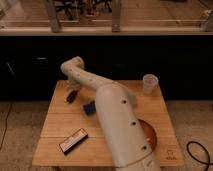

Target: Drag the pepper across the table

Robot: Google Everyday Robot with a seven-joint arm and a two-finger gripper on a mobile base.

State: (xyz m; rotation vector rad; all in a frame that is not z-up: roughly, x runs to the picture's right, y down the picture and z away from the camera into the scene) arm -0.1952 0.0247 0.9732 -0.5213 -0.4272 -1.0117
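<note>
The small dark red pepper lies on the light wooden table near its far left part. My gripper hangs down from the white arm right at the pepper, over its top end. The arm reaches from the lower right across the table to the far left. The pepper's right part is partly hidden by the gripper.
A blue block lies just right of the pepper, against the arm. A black-and-white flat bar lies near the front left. A clear plastic cup stands at the far right. A brown round plate sits at the front right.
</note>
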